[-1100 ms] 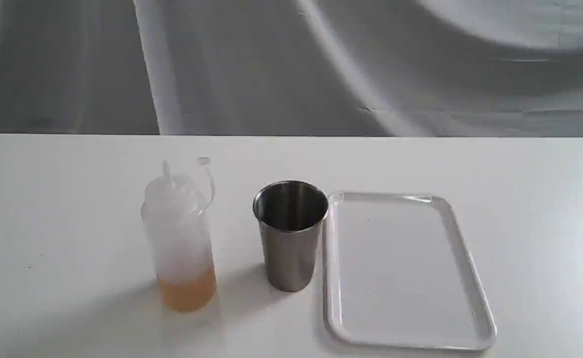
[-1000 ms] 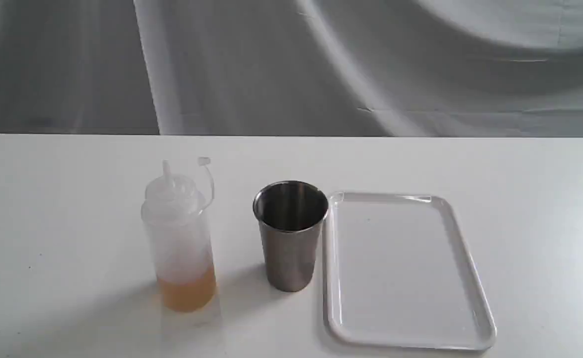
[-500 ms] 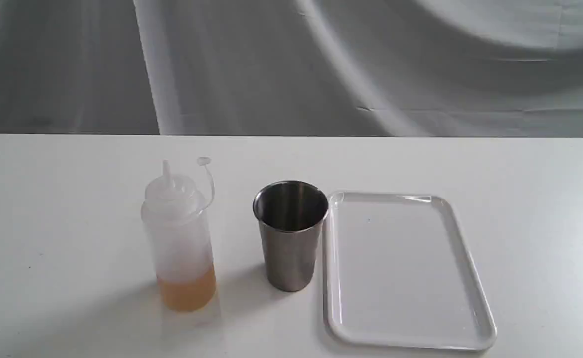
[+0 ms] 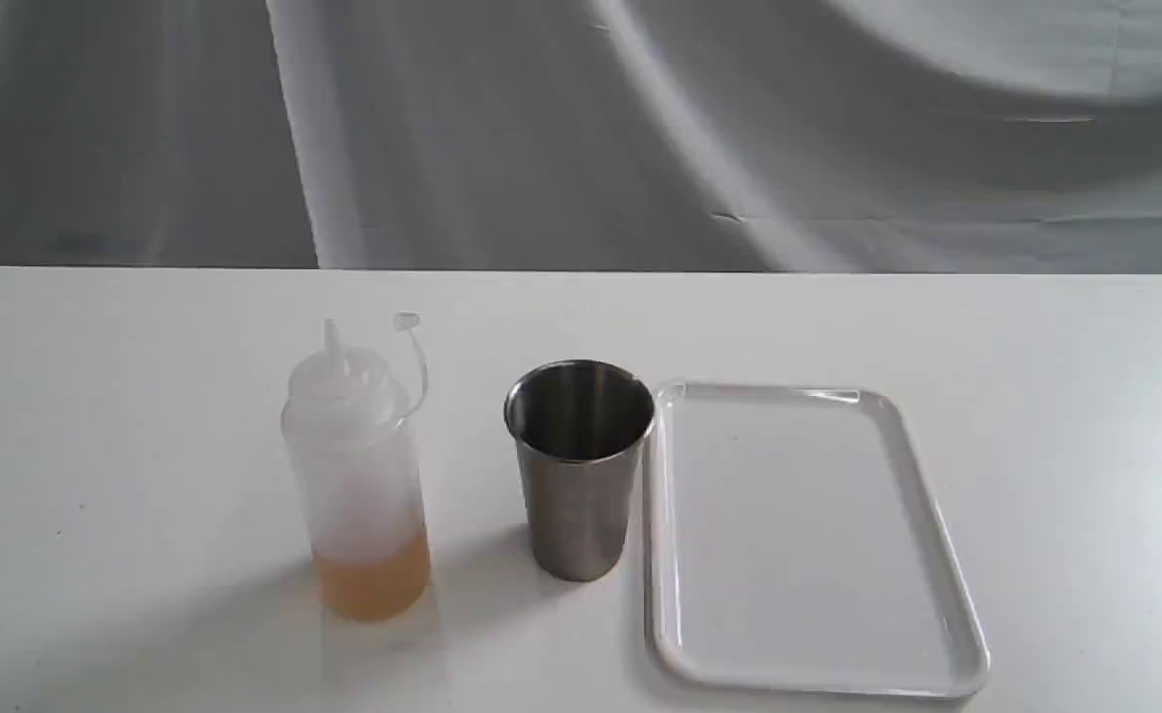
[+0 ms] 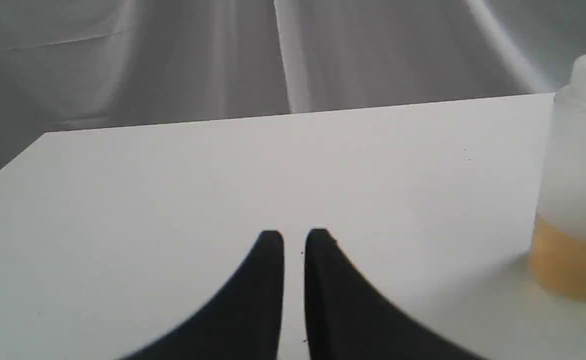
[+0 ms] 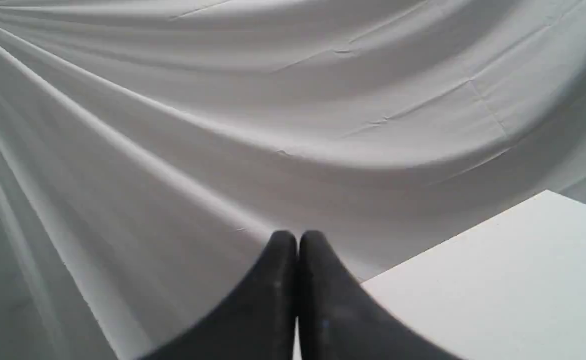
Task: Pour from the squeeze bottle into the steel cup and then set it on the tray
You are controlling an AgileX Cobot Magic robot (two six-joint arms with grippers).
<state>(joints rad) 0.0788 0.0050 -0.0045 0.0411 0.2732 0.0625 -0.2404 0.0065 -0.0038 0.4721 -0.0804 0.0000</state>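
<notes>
Squeeze bottle (image 4: 358, 475) stands upright left of centre in your exterior view, with the steel cup (image 4: 579, 470) just beside the tray (image 4: 798, 535) at lower right. Your left gripper (image 5: 293, 235) shows a narrow slit and is empty. Your right gripper (image 6: 297, 235) is pressed closed and empty.
</notes>
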